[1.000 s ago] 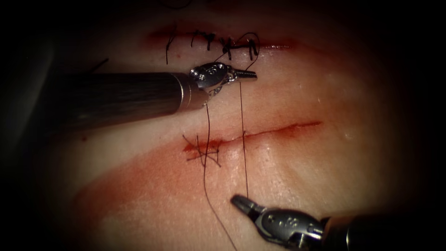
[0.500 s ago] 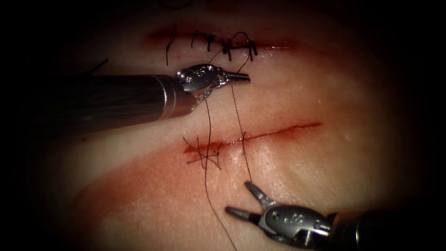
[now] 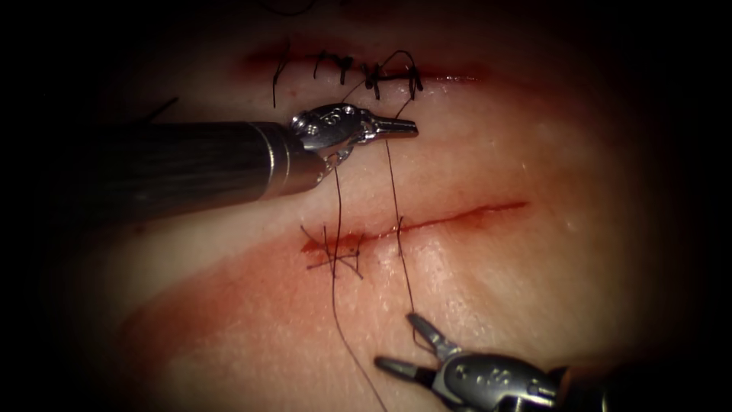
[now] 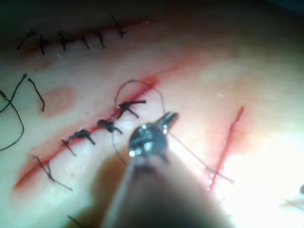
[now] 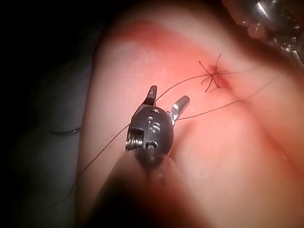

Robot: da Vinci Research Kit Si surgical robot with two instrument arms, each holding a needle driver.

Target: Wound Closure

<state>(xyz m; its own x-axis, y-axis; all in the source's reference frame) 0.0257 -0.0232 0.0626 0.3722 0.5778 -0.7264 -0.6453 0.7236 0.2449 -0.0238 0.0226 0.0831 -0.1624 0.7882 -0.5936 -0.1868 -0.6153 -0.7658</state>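
The tissue [image 3: 534, 275] has an open cut [image 3: 457, 214] across its middle, with a knotted stitch [image 3: 335, 252] at the cut's left end. My left tool [image 3: 408, 126] hovers above the cut, jaws shut on the thread [image 3: 393, 183]. That thread hangs slack from the jaws, passes through the cut and ends beside my right tool [image 3: 400, 343]. The right tool sits below the cut, jaws spread wide and holding nothing. The left wrist view has the left tool [image 4: 168, 117] with thread [image 4: 187, 149] leading to the cut. The right wrist view has the open jaws [image 5: 168, 95] near two strands [image 5: 209, 109].
An older cut [image 3: 366, 72] at the far side is closed with several dark stitches. A second long strand [image 3: 335, 305] runs from under the left tool's wrist past the knot to the near edge. Red fluid stains the tissue left of the knot.
The right tool's jaws opened and let the thread go, then drew back down and to the right. The taut thread went slack. The left tool shifted slightly left.
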